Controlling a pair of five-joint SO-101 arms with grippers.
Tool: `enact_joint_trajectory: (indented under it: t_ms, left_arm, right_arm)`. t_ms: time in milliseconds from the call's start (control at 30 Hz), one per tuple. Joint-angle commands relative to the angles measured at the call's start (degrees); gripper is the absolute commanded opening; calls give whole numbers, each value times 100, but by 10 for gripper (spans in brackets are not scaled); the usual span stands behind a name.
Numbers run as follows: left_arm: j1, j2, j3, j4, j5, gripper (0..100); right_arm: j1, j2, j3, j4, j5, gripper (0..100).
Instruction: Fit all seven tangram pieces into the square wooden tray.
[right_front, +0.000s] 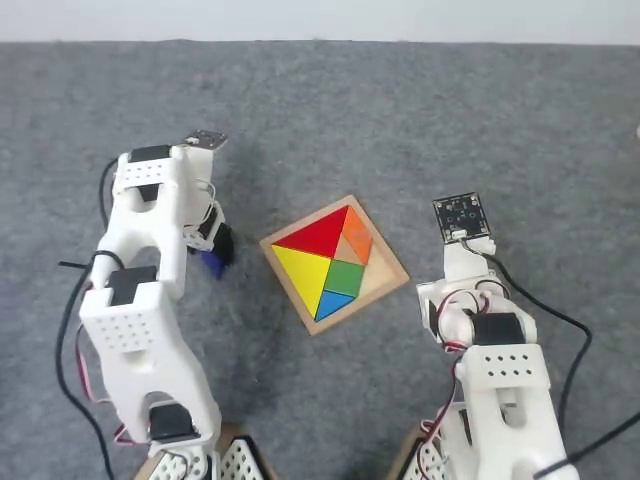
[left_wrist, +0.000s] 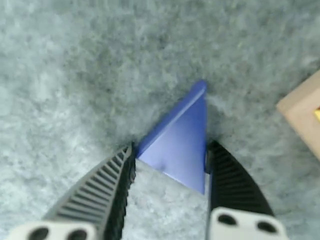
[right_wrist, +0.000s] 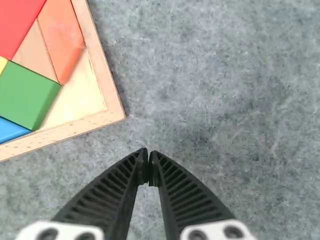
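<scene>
The square wooden tray (right_front: 392, 290) lies turned like a diamond in the middle of the grey carpet, its corner also in the left wrist view (left_wrist: 302, 112). In it lie a red triangle (right_front: 318, 235), a yellow triangle (right_front: 300, 272), an orange piece (right_front: 357, 238), a green square (right_front: 345, 277) and a light blue triangle (right_front: 332, 303). My left gripper (left_wrist: 170, 150) is part open around a dark blue triangle (left_wrist: 182, 140), just above the carpet left of the tray (right_front: 212, 262). My right gripper (right_wrist: 148, 162) is shut with nothing in it, near the tray's right corner (right_wrist: 100, 112).
Grey carpet covers the table out to a pale wall at the back. Both arm bases stand at the near edge. Bare wood shows in the tray's right-hand part (right_wrist: 75, 97) and beside the orange piece (right_wrist: 32, 52).
</scene>
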Motion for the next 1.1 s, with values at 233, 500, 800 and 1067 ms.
enact_joint_trajectory:
  t_ms: [233,500,800,1067]
  left_arm:
    - [88,-18,-154,-185,-273,193]
    - [387,-88,-22,325,-229,69]
    - [492,-97,-22,369,-149,67]
    - [44,-255,-127,378,-193,233]
  right_arm:
    - [22,-119,-53,-22,70,9]
    - [22,-119,-53,-22,70,9]
    - [22,-136,-53,-22,70,9]
    - [22,-127,-53,-22,70,9]
